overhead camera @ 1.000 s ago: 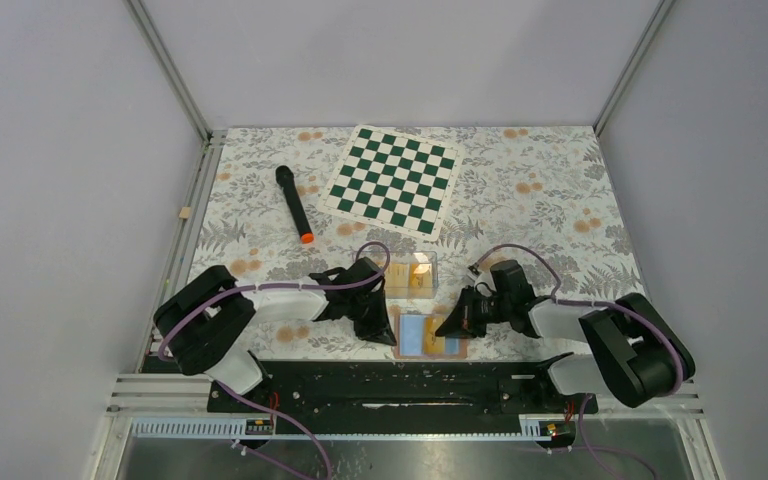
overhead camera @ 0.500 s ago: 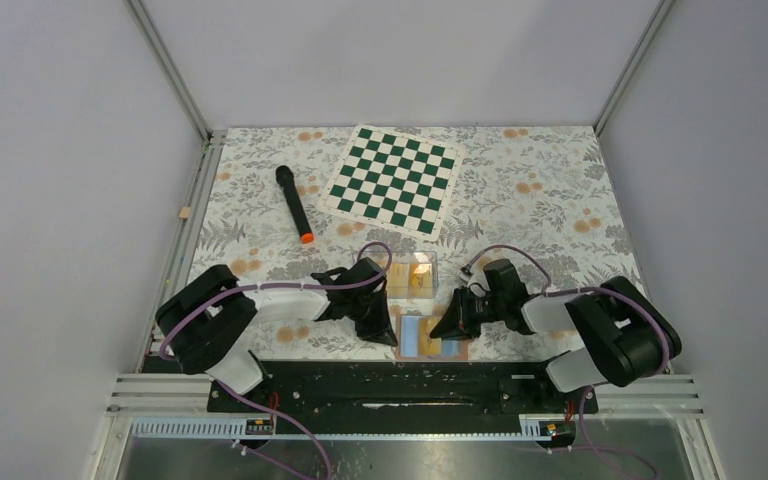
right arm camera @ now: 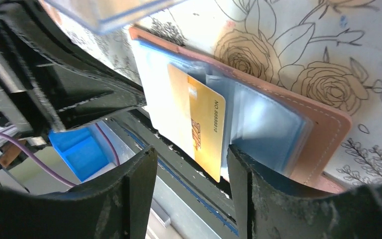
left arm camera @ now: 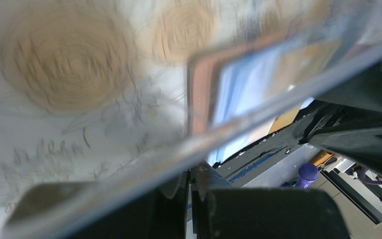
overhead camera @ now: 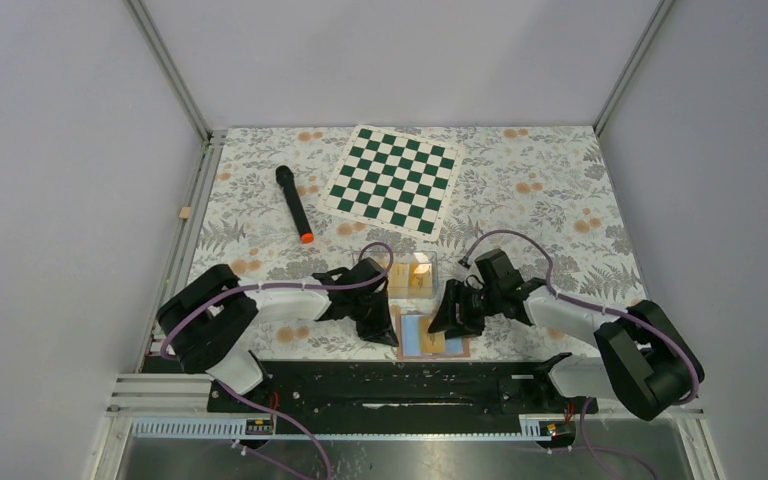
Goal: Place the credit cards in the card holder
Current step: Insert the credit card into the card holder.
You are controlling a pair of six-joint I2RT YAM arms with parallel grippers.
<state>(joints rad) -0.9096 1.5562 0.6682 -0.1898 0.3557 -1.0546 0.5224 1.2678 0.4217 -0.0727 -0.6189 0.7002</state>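
The card holder (overhead camera: 415, 335) lies open at the near table edge, its tan rim (right arm camera: 323, 129) around light blue pockets. One yellow credit card (right arm camera: 201, 124) sits partly inside a pocket, its right long side sticking out. My right gripper (right arm camera: 191, 167) is open, one finger on each side of that card's lower end, holding nothing. My left gripper (overhead camera: 388, 335) is shut, its tips at the holder's left edge (left arm camera: 204, 84); nothing shows between them. More yellow credit cards lie in the clear box (overhead camera: 412, 275).
A green-white chessboard (overhead camera: 395, 180) lies at the back middle. A black microphone (overhead camera: 293, 204) with an orange tip lies left of it. The black rail of the arm bases (overhead camera: 400, 385) runs right below the card holder.
My right gripper went from shut to open and let go of the yellow card, which stays in the pocket. The right arm turned slightly. The left arm held still.
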